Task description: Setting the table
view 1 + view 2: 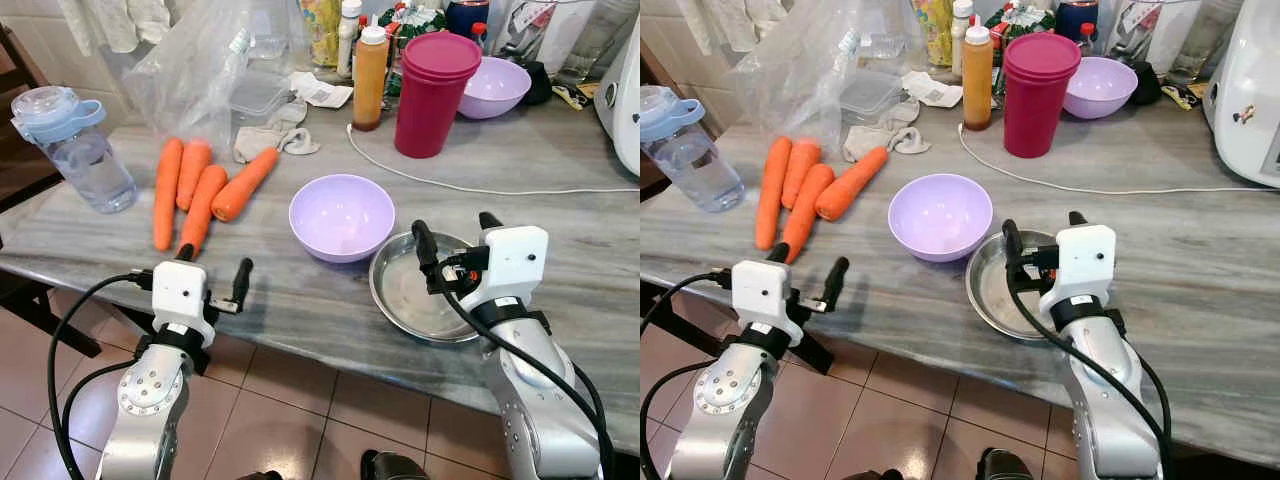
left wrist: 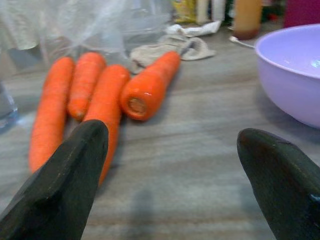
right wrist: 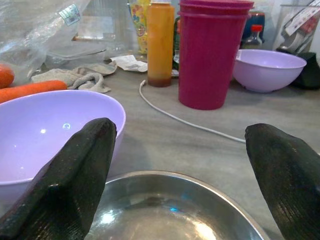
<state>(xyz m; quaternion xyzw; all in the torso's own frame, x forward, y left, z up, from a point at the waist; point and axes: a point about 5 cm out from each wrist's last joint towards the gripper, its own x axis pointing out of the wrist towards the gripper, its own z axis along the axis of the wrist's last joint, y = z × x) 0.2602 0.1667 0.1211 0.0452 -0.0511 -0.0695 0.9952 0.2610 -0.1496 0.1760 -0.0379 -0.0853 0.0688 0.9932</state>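
On the table [image 1: 560,230], four carrots [image 1: 200,185] lie left of a bowl [image 1: 342,216]; a metal dish [image 1: 415,290] touches its near right. A water bottle [image 1: 75,148] stands far left, stacked cups [image 1: 434,92] and another bowl [image 1: 493,86] behind

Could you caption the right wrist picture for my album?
Open right gripper poised over a steel dish, beside a lilac bowl.

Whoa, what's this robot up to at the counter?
It is setting the table and holds nothing yet. Its right gripper hangs open over a steel plate near the counter's front edge, beside a lilac bowl. Its left gripper is open too, just short of four carrots.
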